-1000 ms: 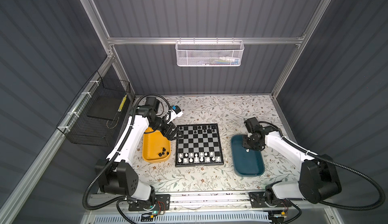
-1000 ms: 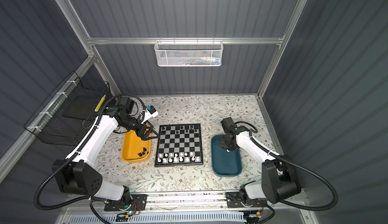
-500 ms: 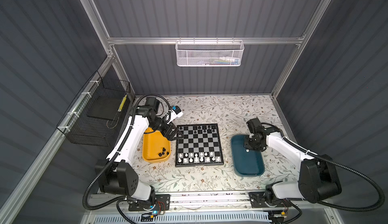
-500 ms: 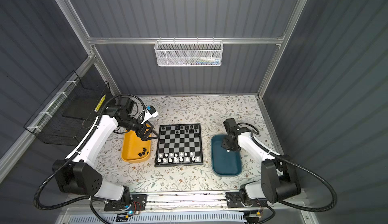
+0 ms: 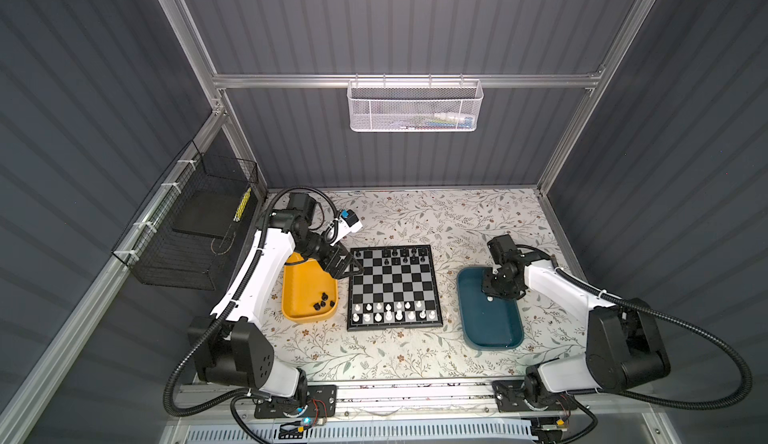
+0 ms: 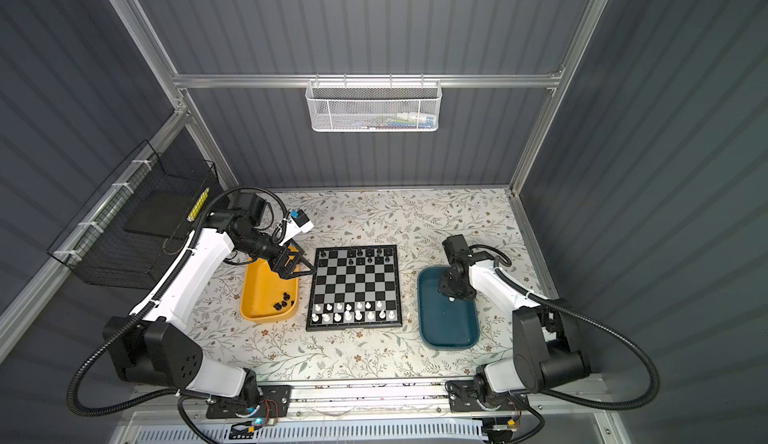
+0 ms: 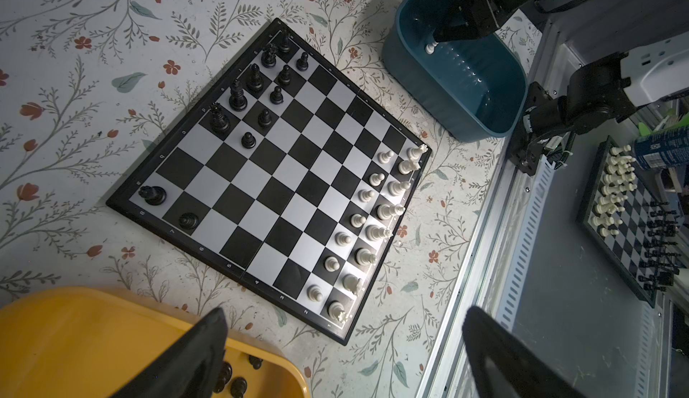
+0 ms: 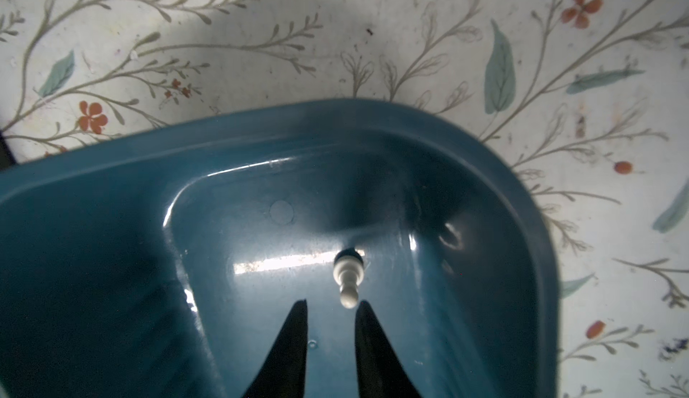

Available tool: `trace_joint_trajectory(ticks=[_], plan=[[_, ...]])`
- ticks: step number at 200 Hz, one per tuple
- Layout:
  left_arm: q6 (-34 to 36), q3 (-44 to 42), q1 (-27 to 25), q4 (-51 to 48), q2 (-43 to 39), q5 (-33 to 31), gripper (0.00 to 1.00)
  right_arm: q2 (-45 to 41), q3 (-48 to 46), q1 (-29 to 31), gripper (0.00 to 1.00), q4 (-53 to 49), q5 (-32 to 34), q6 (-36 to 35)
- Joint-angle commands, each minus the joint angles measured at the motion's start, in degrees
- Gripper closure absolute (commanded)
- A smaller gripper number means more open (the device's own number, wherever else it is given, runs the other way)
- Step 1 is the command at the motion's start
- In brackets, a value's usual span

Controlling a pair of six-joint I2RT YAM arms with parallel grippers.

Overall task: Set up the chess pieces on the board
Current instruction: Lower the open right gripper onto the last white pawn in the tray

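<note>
In the teal tray (image 5: 494, 333) beside the board (image 5: 392, 286), in a top view, the right gripper (image 5: 492, 295) hangs over a lone white pawn (image 5: 491, 299). The left wrist view shows the left gripper (image 7: 343, 318) wide open, empty, by the yellow tray (image 7: 74, 340). In the right wrist view the right fingers (image 8: 292, 340) stand narrowly apart, gripping nothing; centre the pawn's head between them, then close gently.

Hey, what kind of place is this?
Likely a robotics lab test cell: a left arm and right arm mounted on a rail, an aluminium frame with grey walls, a chessboard on a flowered tabletop.
</note>
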Motion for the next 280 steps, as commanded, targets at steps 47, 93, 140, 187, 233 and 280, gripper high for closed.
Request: trace_joint_trajectory(ticks=[47,93,140,187,233,280], plan=[[1.1,0.0,-0.3,-1.6,-0.5,0.5,0.0,2.3,-0.5,-1.2,0.74,0.9,-0.3,-1.1],[1.2,-0.2,-0.3,-1.4,-0.4,0.3,0.01,4.0,-0.5,-1.3,0.75,1.4,-0.2,-1.5],[1.2,-0.1,-0.3,-1.4,0.0,0.3,0.0,5.0,-0.3,-1.3,0.77,1.8,-0.8,-1.6],[1.1,0.0,-0.3,-1.4,0.2,0.3,0.01,5.6,0.1,-1.3,0.8,1.7,-1.0,-1.9],[1.1,0.0,-0.3,-1.4,0.3,0.2,0.0,6.3,0.6,-1.3,0.8,1.5,-1.4,-1.9],[1.0,0.0,-0.3,-1.4,0.4,0.1,0.01,6.6,0.9,-1.3,0.81,1.5,-1.5,-2.0]])
